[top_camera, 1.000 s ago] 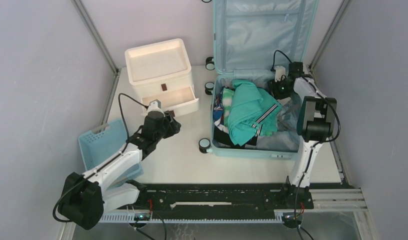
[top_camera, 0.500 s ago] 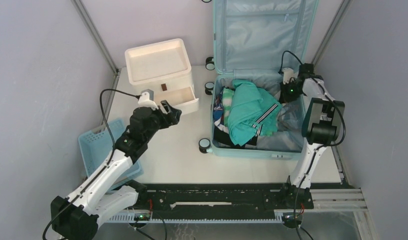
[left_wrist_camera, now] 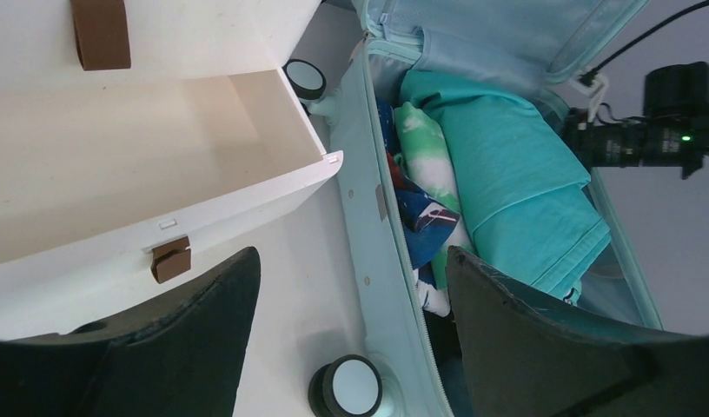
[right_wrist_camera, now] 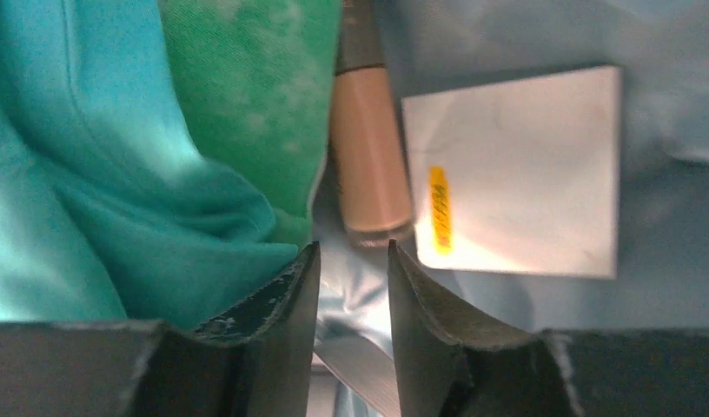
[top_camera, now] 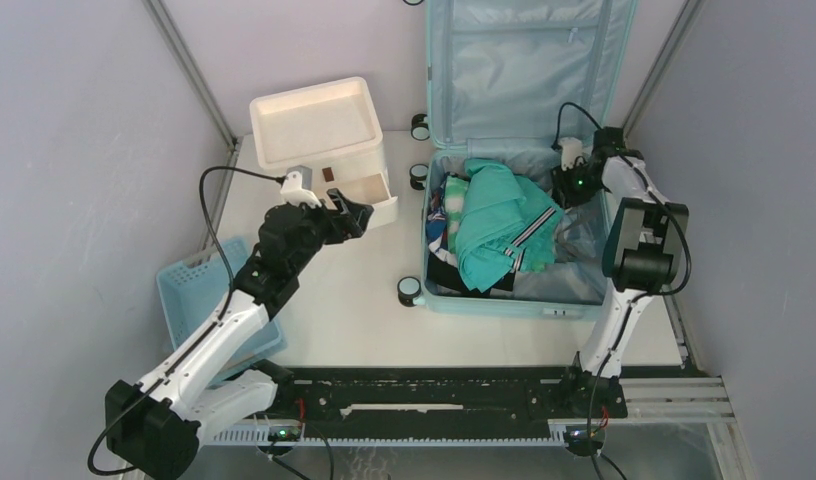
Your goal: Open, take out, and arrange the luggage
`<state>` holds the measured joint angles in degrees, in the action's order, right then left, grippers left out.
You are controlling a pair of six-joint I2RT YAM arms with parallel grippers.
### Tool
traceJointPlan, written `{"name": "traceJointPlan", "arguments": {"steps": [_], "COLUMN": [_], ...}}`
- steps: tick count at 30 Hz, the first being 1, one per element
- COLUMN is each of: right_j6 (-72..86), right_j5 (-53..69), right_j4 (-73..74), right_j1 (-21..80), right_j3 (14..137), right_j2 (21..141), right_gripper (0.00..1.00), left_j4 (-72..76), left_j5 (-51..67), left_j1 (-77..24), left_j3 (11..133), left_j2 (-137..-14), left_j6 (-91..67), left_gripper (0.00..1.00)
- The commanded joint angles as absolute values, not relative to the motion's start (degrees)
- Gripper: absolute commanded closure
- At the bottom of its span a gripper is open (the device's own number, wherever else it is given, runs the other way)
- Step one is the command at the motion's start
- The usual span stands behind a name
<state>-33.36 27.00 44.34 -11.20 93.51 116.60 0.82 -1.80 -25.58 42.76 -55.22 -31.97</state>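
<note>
The luggage (top_camera: pixel 529 60) is a light-blue hard-shell suitcase lying open, lid upright against the back wall. Its base is filled with clothes, a teal garment (top_camera: pixel 494 220) on top. My left gripper (top_camera: pixel 352 213) hovers open and empty over the table between the white drawer unit and the suitcase's left wall (left_wrist_camera: pixel 368 226). My right gripper (top_camera: pixel 569 185) is low inside the back right of the base. In the right wrist view its fingers (right_wrist_camera: pixel 353 252) stand slightly apart, open, with only lining between them. Just beyond them lie a beige tube (right_wrist_camera: pixel 368 165) and a white card (right_wrist_camera: pixel 516 174).
A white drawer unit (top_camera: pixel 319 125) stands at the back left, its lower drawer (left_wrist_camera: pixel 116 148) pulled out. A blue lattice basket (top_camera: pixel 199 285) sits at the left edge under my left arm. The suitcase's wheels (left_wrist_camera: pixel 351 389) stick out toward the drawer unit.
My left arm has risen, and its jaws have widened. My right gripper has stayed near the suitcase's rear right corner.
</note>
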Motion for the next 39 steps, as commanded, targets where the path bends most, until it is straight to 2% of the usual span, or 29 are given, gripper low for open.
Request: {"name": "traceJointPlan", "arguments": {"steps": [1,7,10,14,19,27,39], "right_j6": [-34.8,-37.1,-38.1,-39.0,-40.8,-39.2,-35.2], "right_j5": [24.7,19.8,17.2,16.8,18.0,26.4,37.2], "right_j4": [43.1,43.3,43.3,42.9,44.5,46.4,50.5], "right_j1": [-8.3,-6.0,-4.9,-4.4,-4.5,-10.6,-16.8], "right_j3": [95.3,97.7,98.0,98.0,98.6,98.7,96.9], "right_j2": [120.0,124.8,126.6,126.8,126.4,116.3,101.6], "right_gripper": [0.56,0.5,0.43,0.47,0.69,1.0,1.0], "left_j4": [4.5,6.0,6.2,6.2,7.4,15.8,32.9], "left_j5": [-0.6,-0.7,-0.5,-0.4,1.7,7.5,15.1], "left_j1": [-25.3,-25.3,-25.3,-25.3,-25.3,-25.3,-27.0], "left_j3": [46.0,44.7,44.9,45.5,46.7,48.2,53.9], "left_j2": [-54.8,-54.3,-54.5,-55.0,-56.3,-59.5,-73.3], "left_j6": [-31.3,-32.5,-32.6,-32.4,-32.6,-40.5,-58.4], "left_gripper": [0.18,0.18,0.18,0.17,0.18,0.18,0.19]}}
